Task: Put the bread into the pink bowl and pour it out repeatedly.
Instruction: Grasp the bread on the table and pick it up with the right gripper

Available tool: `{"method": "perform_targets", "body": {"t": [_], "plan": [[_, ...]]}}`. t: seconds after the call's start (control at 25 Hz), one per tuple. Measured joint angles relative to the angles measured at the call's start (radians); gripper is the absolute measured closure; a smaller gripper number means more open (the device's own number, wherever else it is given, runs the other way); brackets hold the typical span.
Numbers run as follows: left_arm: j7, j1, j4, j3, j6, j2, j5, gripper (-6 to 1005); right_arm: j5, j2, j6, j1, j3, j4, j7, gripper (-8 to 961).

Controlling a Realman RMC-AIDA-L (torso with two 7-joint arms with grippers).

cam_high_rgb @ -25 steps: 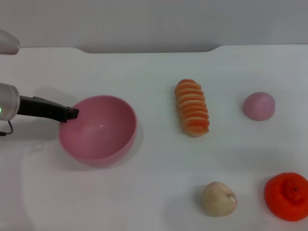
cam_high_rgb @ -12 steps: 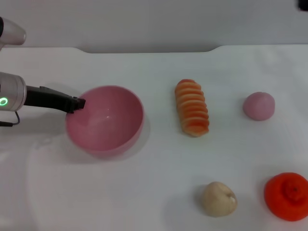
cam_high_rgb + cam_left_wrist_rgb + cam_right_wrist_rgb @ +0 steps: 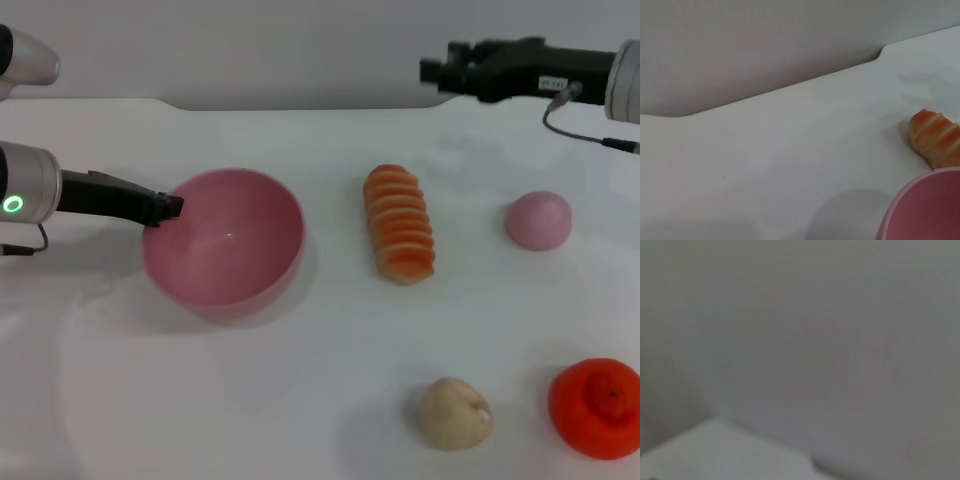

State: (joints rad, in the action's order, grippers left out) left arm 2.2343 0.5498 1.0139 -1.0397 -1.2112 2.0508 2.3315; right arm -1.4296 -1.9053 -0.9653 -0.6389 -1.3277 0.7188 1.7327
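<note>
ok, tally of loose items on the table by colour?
Pink: 2, bowl and bun
Orange-brown: 1, bread
Beige: 1, lump
Orange-red: 1, round fruit
Total: 5

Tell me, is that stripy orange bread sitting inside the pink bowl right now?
No, the bread lies on the white table beside the pink bowl, which is empty.
</note>
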Motion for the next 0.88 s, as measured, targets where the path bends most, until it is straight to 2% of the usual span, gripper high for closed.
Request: {"method": "perform_targets", "body": {"t": [0.16, 0.28, 0.36, 0.56, 0.88], "plan": [[-0.001, 0.005, 0.0, -0.004, 0.0, 0.0, -0.001, 955, -0.31, 0.025, -0.146, -0.09, 0.06, -0.01, 0.194, 406], [-0.002, 0.01, 0.0, -0.006, -0.001, 0.0, -0.002, 954, -0.483, 0.027, -0.231, -0.159, 0.063, -0.035, 0.272, 406], [-0.003, 0.012, 0.0, -0.007, -0.001, 0.0, -0.002, 954, -0.555, 0.01, -0.255, -0.183, 0.061, -0.038, 0.289, 406], [-0.014, 0.013, -0.004, -0.007, 0.0, 0.002, -0.008, 954, -0.71, -0.051, -0.258, -0.208, 0.063, -0.025, 0.311, 406], [-0.015, 0.009, -0.008, -0.008, -0.003, 0.003, -0.022, 953, -0.82, -0.118, -0.169, -0.204, 0.057, -0.013, 0.286, 406]]}}
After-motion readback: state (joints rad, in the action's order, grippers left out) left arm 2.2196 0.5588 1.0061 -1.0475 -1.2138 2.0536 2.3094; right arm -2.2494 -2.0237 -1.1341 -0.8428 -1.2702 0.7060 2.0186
